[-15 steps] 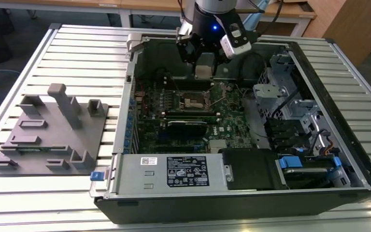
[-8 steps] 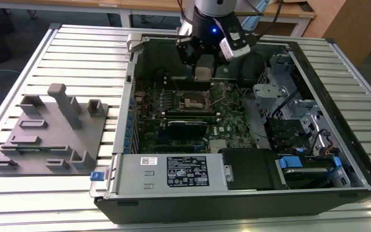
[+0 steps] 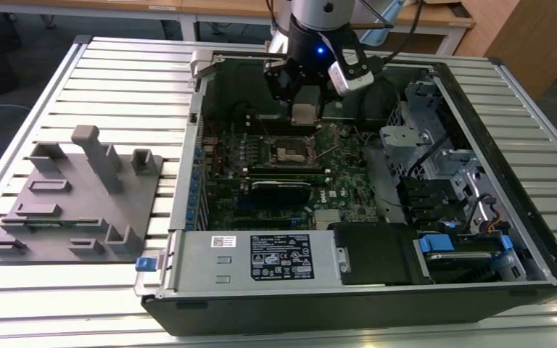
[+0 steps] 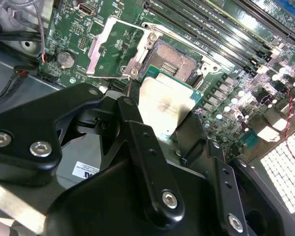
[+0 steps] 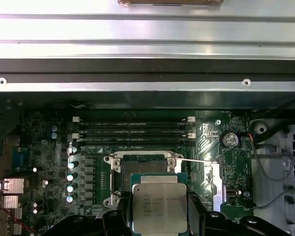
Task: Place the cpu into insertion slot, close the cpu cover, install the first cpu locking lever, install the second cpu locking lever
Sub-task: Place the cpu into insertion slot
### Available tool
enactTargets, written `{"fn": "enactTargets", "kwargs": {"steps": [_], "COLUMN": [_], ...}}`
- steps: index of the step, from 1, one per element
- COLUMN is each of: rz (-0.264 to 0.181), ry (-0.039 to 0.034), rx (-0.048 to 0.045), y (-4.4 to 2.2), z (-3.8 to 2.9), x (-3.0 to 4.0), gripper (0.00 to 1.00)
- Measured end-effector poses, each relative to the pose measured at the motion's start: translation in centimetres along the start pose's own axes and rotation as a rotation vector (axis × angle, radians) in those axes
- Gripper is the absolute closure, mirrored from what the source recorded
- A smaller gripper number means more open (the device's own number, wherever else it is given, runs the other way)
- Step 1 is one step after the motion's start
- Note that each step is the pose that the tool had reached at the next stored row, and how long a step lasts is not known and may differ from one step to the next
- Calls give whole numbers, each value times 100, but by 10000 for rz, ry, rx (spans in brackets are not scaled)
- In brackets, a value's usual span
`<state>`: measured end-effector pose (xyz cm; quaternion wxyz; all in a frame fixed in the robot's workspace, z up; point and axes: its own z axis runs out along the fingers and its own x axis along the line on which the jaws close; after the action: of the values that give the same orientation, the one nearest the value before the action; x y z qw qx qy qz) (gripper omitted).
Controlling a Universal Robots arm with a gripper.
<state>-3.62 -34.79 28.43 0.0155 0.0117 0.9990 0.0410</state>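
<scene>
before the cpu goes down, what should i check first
1. cpu gripped by the fingers: ok.
2. slot empty: ok.
3. cover swung open, off the slot: ok.
4. cpu centred over slot: cannot tell; it overlaps one slot edge in both wrist views.
5. levers clear of the slot: cannot tell.
6. cpu orientation matching slot: cannot tell.

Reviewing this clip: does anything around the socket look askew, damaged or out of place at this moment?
Nothing stands out. The gripper holds the cpu close to the empty insertion slot. The cpu cover is swung open beside it, and the green board shows no visible damage.
</scene>
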Motion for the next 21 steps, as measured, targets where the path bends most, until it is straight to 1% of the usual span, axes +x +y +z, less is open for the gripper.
{"fn": "enactTargets", "kwargs": {"steps": [10,16,21], "rz": [-4,-4,-4], "ry": [-12,-13,-13], "rx": [41,50,50], "y": [-7,-8,-10], "z": [81,95,120], "x": [12,13,15], "gripper": [46,46,46]}}
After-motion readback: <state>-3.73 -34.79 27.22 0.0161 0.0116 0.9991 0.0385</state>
